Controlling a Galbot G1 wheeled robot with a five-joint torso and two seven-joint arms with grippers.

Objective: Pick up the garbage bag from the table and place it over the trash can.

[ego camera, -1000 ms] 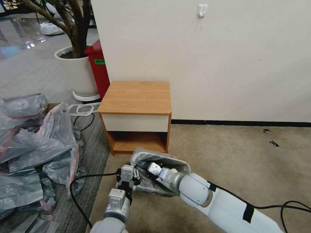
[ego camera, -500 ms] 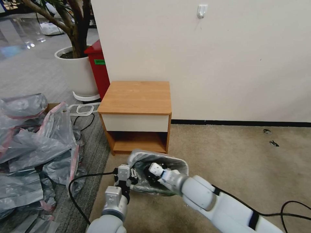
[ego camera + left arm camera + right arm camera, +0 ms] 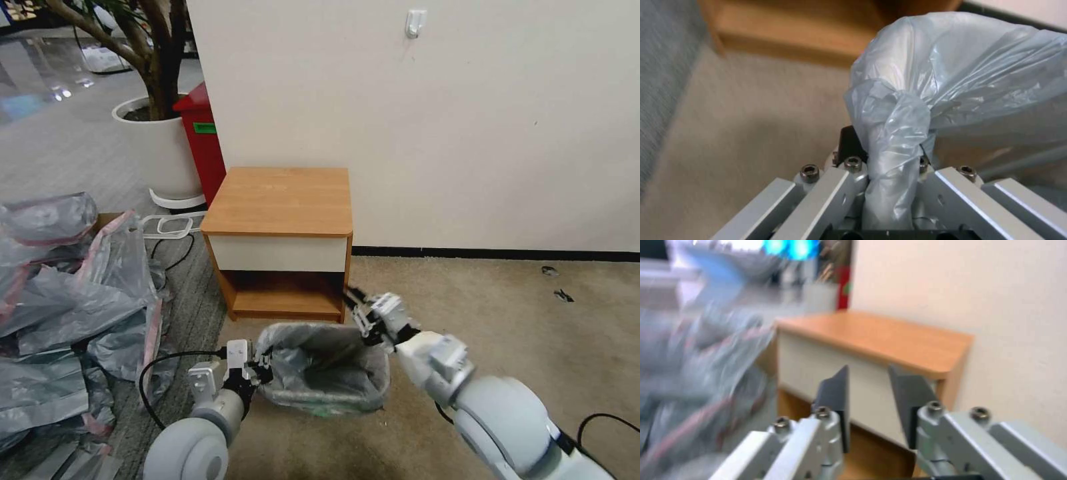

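The grey translucent garbage bag (image 3: 320,360) is draped over the trash can (image 3: 315,402), which stands on the carpet in front of the table (image 3: 283,200); the can's wall shows only dimly through the film. My left gripper (image 3: 257,370) is at the bag's left rim, shut on a twisted fold of plastic (image 3: 896,133). Up at the can's far right corner, my right gripper (image 3: 363,313) is open, holding nothing. In the right wrist view its fingers (image 3: 835,390) stand apart, with the table's (image 3: 889,336) white drawer front behind them.
A big heap of grey bags (image 3: 67,300) covers the floor on the left, with a black cable (image 3: 167,363) beside it. The red bin (image 3: 203,143) and white plant pot (image 3: 157,150) stand behind the table. Open carpet (image 3: 520,313) lies to the right.
My right gripper has risen out of the can and swung to its far right corner. My left gripper shifted slightly left with the rim, and the bag's mouth now lies wider over the can.
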